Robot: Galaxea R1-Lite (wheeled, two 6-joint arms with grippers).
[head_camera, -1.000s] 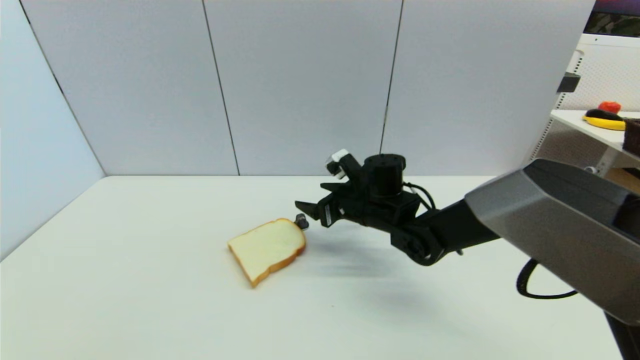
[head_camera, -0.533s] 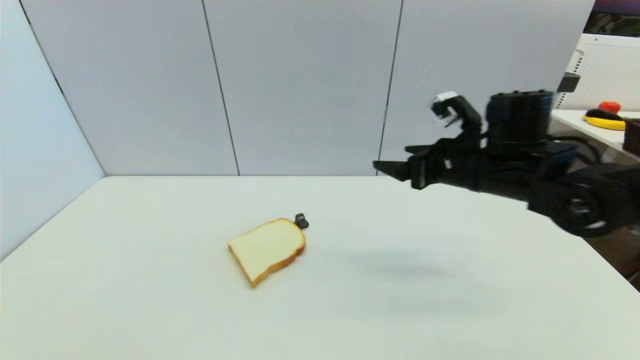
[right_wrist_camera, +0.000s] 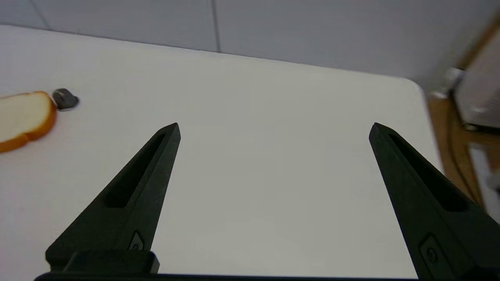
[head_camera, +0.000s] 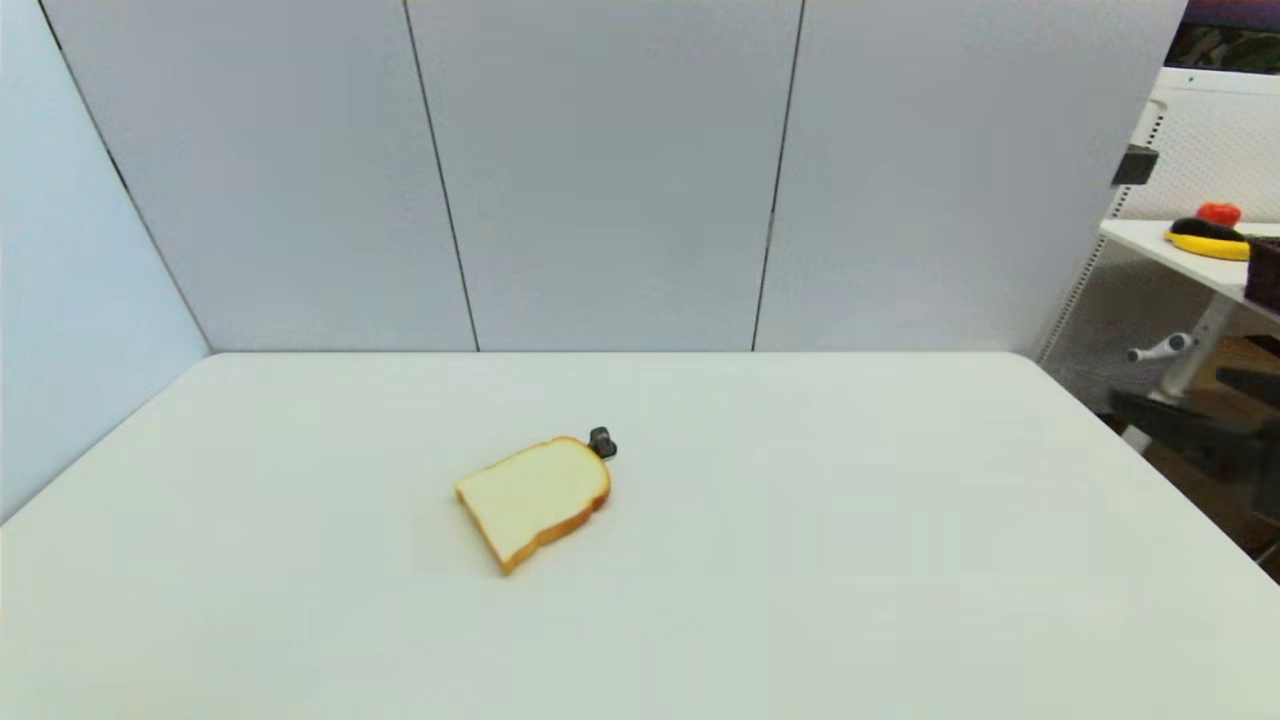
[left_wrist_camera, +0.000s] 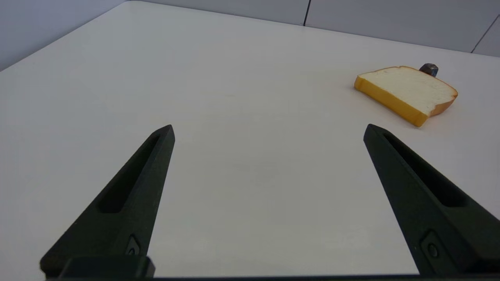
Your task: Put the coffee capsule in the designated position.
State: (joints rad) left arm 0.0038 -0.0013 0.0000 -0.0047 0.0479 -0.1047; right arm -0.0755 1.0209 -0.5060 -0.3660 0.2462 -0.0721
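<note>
At the centre of the head frame the right arm that reached over the desk (head_camera: 900,560) a moment ago is gone from view, its right gripper (right_wrist_camera: 273,128) now pulled back to the desk's right side with jaws spread wide and holding nothing. One coffee capsule (head_camera: 602,442) sits on the desk touching the far corner of the one bread slice (head_camera: 535,497), with nothing between it and either arm. The left gripper (left_wrist_camera: 269,130) hovers low over the desk's left part, jaws released and empty.
</note>
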